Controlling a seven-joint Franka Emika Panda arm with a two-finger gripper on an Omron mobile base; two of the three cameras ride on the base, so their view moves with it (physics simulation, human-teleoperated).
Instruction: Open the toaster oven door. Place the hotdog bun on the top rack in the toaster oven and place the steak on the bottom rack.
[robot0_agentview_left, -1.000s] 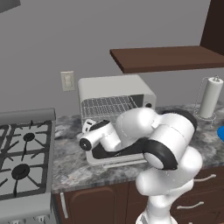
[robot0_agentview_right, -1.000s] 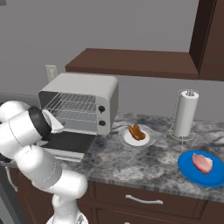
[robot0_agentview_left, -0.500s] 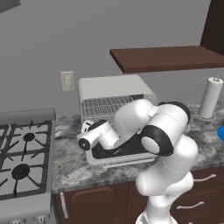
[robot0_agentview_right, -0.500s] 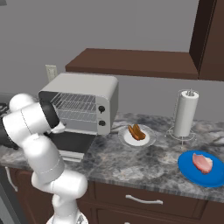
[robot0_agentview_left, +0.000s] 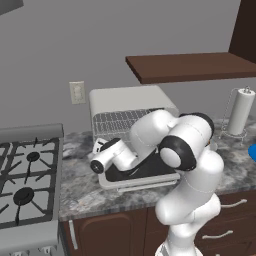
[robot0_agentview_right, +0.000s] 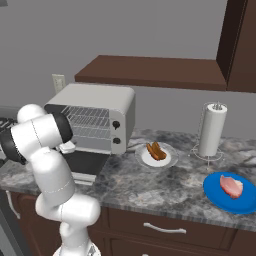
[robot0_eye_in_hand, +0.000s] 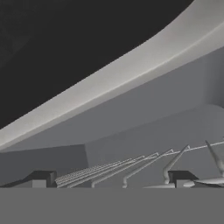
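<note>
Left base view: boxy white-grey toaster oven (robot0_agentview_left: 131, 102) w/ rounded top sits on the speckled grey stone counter (robot0_agentview_left: 85, 192), its drop-down door w/ dark glass window (robot0_agentview_left: 145, 172) lying flat open toward the robot. Silver wire rack (robot0_agentview_left: 117, 121) shows inside the oven mouth. The white arm bends low over the open door; its hand end points left, above the door's left part, and the fingers are hidden behind the wrist. Black-grated stove (robot0_agentview_left: 25, 175) is left of the hand, a white paper-towel roll on a wire stand (robot0_agentview_left: 241, 112) far to the arm's right. No readable writing anywhere.

Right base view: the arm's elbow covers the oven's left front; two silver wire racks (robot0_agentview_right: 95, 125) show behind it, one above the other, two small dark knobs (robot0_agentview_right: 116, 133) on the oven's right front. Well right of the arm, the tan hotdog bun w/ orange-red sausage (robot0_agentview_right: 156, 150) lies in a white shallow dish (robot0_agentview_right: 156, 159); further right the pink-red steak (robot0_agentview_right: 231, 186) rests on a blue round plate (robot0_agentview_right: 232, 196). No labels legible.

Hand view: two small dark fingertips, one (robot0_eye_in_hand: 40, 178) at left and the other at right, stand far apart, jaws wide, nothing between them. Gripper (robot0_eye_in_hand: 111, 179) looks into the oven's grey interior, wire rack bars just beyond the tips.
</note>
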